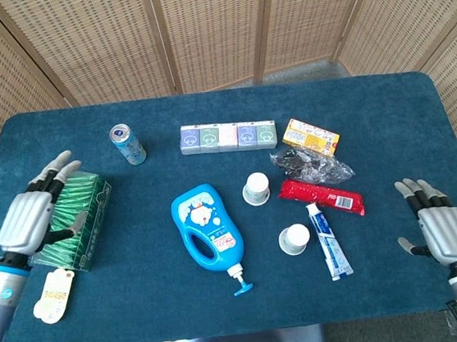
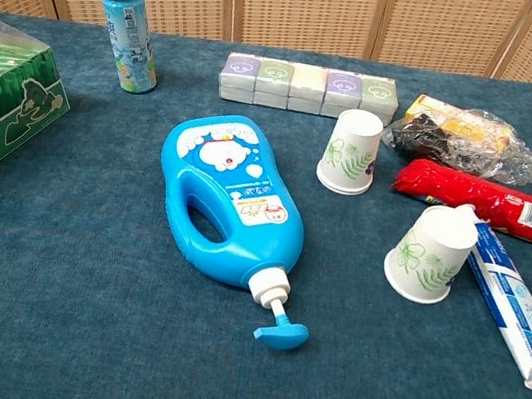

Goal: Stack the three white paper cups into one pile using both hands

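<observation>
Paper cups: two white cups with green leaf print visible, both upside down on the bench right of centre; a third cannot be made out.
Left hand (image 1: pixel 29 217): at far left edge of the bench, over the green box; fingers (image 1: pixel 55 169) apart and extended, holding nothing; seen in head view only.
Green box (image 1: pixel 73 218): clear-topped pack of green sachets, lying flat at left edge, partly under the left hand.
Tag (image 1: pixel 51 295): pale card label near the left wrist, at front-left of bench.
Can (image 2: pixel 129 39): blue-green drink can, upright, back left, well apart from the cups.
Blue bottle (image 2: pixel 227 201): pump bottle lying on its side at centre, nozzle toward the front edge, cartoon label facing up.
Boxed row (image 2: pixel 309 88): pastel cartons side by side at back centre.
Rear cup (image 2: pixel 351 151): upright on its rim, just right of the blue bottle, near the boxed row.
Front cup (image 2: pixel 429 254): upside down on its rim, clear of the toothpaste box.
Yellow box (image 1: pixel 310 137): back right, beside the clear bag.
Clear bag (image 2: pixel 473 140): crinkled, dark contents, behind the red packet.
Red packet (image 2: pixel 488 204): lying flat, right of rear cup.
Toothpaste box (image 2: pixel 512 309): blue and white, lying flat, just right of front cup.
Right hand (image 1: pixel 441 228): at right front edge, well apart from the cups; fingers (image 1: pixel 417 192) apart, holding nothing.
Bench (image 2: pixel 73 331): dark blue cloth surface.
</observation>
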